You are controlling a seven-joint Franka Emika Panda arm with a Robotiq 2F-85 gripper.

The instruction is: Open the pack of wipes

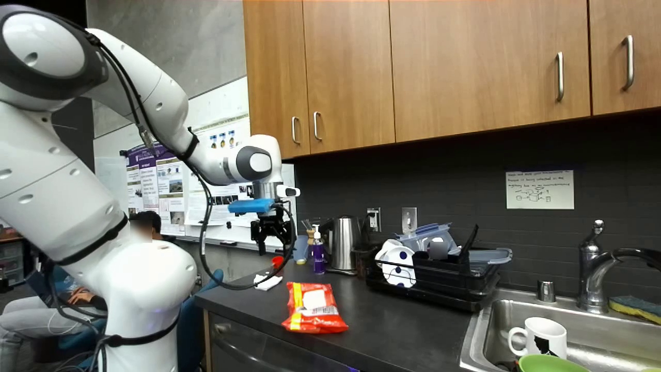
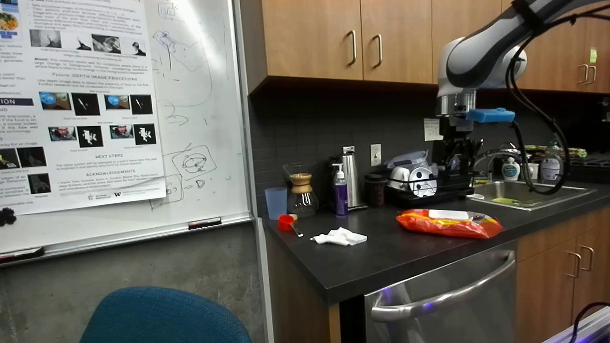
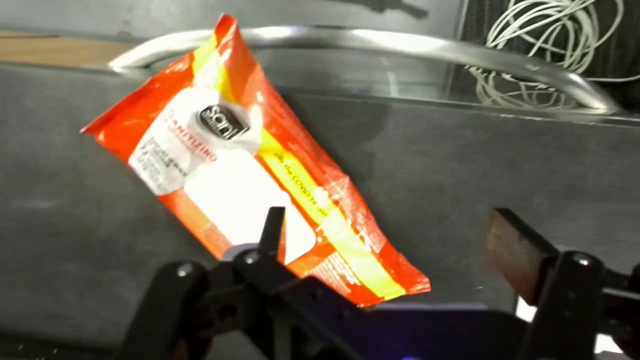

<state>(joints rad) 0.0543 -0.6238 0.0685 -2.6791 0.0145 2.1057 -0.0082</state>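
Wipes pack (image 1: 314, 306) flat on counter (image 2: 376, 259), gripper (image 3: 390, 225) spread wide and empty

Pack lies printed face up, close to the counter's near edge. Red-orange, yellow stripe, white patch (image 3: 245, 195) on the face; can't tell whether the patch is peeled. Gripper hangs above the counter, apart from the pack. Fingers (image 3: 512, 252) far apart, nothing gripped; in the wrist view one finger shows in front of the pack's end, the other over dark counter.

Left of pack: crumpled white tissue (image 2: 339, 237), red scoop (image 2: 286, 222) just beyond it. Far side, left to right: blue cup (image 2: 276, 202), purple pump bottle (image 2: 341, 195), metal kettle (image 1: 345, 243), black dish rack (image 1: 439, 298) with spotted white dishes (image 1: 400, 266). Right: steel sink (image 1: 477, 343), white mug (image 1: 547, 336) inside, green bowl (image 1: 547, 364) near the mug, partly visible. Near side, under the counter: dishwasher (image 2: 448, 297). Wooden cupboards (image 1: 341, 67) hang on the far wall. Left of the counter: whiteboard (image 2: 205, 109) with poster (image 2: 90, 78), teal chair (image 2: 164, 319) nearby.
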